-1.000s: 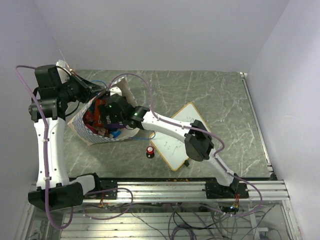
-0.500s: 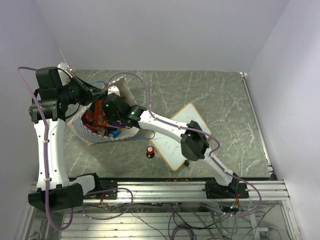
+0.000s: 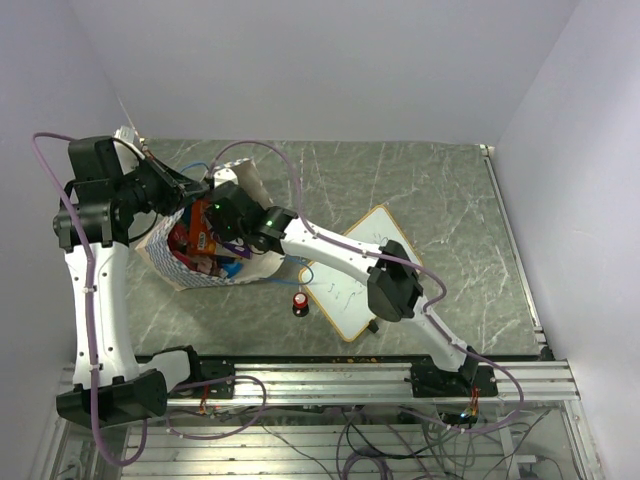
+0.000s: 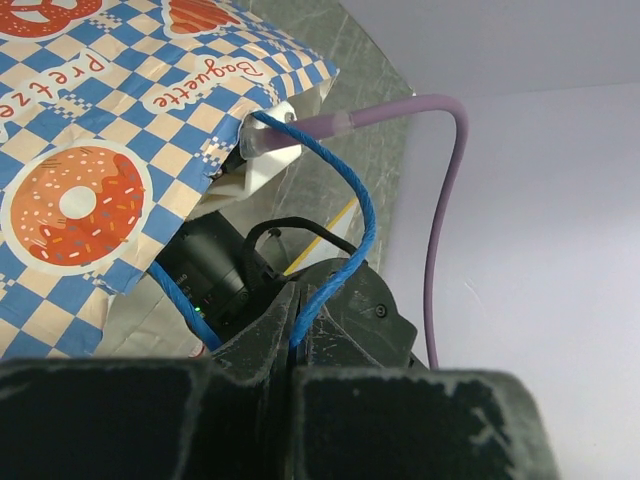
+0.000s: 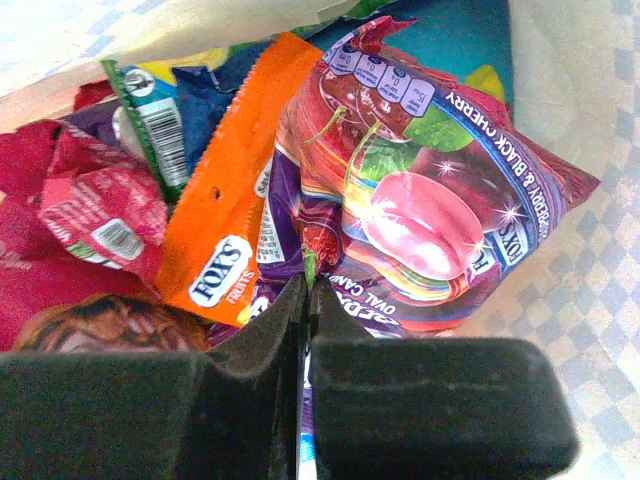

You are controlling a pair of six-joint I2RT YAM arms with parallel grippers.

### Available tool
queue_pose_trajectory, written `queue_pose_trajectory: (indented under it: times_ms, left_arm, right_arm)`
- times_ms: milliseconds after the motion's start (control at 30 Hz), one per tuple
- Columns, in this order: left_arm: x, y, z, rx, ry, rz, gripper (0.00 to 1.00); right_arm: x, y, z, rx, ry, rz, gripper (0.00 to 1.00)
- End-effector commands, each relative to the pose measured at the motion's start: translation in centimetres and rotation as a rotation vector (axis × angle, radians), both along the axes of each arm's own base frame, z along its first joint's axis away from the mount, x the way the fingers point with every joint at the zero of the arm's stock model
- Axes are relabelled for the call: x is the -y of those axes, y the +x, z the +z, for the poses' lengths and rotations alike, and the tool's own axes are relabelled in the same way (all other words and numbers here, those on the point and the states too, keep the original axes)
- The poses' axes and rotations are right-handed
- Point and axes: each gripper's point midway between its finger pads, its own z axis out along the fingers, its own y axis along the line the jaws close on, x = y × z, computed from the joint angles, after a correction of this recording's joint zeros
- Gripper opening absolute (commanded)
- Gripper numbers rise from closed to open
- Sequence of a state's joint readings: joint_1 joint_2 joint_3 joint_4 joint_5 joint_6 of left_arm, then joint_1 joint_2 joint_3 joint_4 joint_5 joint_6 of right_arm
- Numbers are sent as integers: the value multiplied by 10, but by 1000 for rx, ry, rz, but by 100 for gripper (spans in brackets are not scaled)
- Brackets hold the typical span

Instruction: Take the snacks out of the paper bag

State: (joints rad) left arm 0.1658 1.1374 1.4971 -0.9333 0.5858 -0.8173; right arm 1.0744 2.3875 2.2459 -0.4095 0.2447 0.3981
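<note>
From above, we see the paper bag (image 3: 175, 264) at the left side of the table (image 3: 430, 190), with the right pincer (image 3: 205, 236) reaching into its mouth.

In the left wrist view, the left pincer (image 4: 291, 345) is clamped on the bag's blue cord handle (image 4: 356, 215).

In the right wrist view, the right pincer (image 5: 306, 300) pinches the edge of a purple packet (image 5: 420, 200) among the snacks (image 5: 215, 215) inside the bag.

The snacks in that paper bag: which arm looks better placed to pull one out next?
Right, probably. The right claw is inside the paper bag, shut on the purple cherry packet. The left claw is shut on the blue cord handle, so it is occupied.
</note>
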Motion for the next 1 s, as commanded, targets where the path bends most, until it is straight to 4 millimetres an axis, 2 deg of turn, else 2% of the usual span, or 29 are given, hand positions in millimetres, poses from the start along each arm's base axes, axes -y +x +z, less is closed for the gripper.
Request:
queue_pose_trajectory:
  times_ms: [0,467,567,600,800,967]
  left_arm:
    - [7,-19,26,80,20,-33,7]
    - [3,-17,24,78,29,-8,7]
    - [2,-17,25,77,33,0,7]
    - [1,-16,27,81,34,2,7]
    - [-1,-11,40,110,56,7,7]
    - [-3,-9,38,103,71,6,7]
  right_arm:
    - [-8,-12,67,67,137,80,0]
    - [16,-47,118,67,261,178,0]
    - [16,-52,115,39,279,200,0]
    - [19,-56,127,42,297,211,0]
    - [27,-73,135,4,324,256,0]
    - [40,-87,150,-19,331,279,0]
